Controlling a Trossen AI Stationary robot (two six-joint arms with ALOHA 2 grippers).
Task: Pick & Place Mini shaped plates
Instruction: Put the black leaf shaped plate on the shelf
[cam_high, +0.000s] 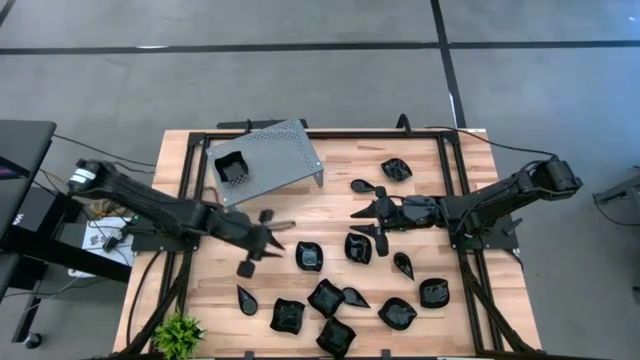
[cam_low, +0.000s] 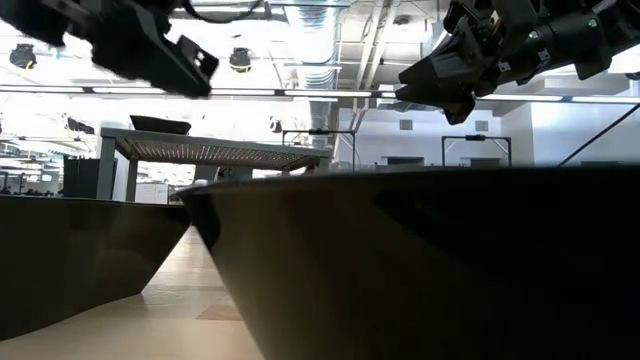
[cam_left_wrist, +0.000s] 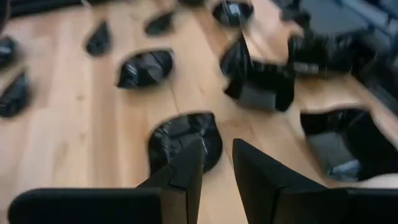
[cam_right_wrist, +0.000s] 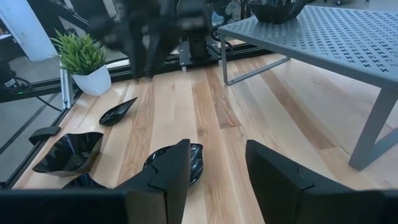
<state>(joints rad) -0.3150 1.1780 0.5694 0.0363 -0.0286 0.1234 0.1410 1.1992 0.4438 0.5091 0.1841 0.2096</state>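
Note:
Several small glossy black plates lie on the wooden table (cam_high: 330, 205), mostly toward the near side, such as a round one (cam_high: 308, 256) and a square one (cam_high: 358, 247). One more plate (cam_high: 231, 167) sits on the grey perforated tray (cam_high: 275, 150). My left gripper (cam_high: 280, 238) is open and empty above the table, pointing toward the table's right, just short of the round plate (cam_left_wrist: 186, 140). My right gripper (cam_high: 360, 222) is open and empty, pointing toward the table's left. The round plate (cam_right_wrist: 180, 158) lies ahead of and below its fingers.
The tray (cam_right_wrist: 323, 37) stands on legs at the far left. A potted plant (cam_high: 180, 332) stands at the near left corner. Two plates (cam_high: 396, 169) lie at the far right. In the low view, plates (cam_low: 400, 270) close to the camera hide most of the table.

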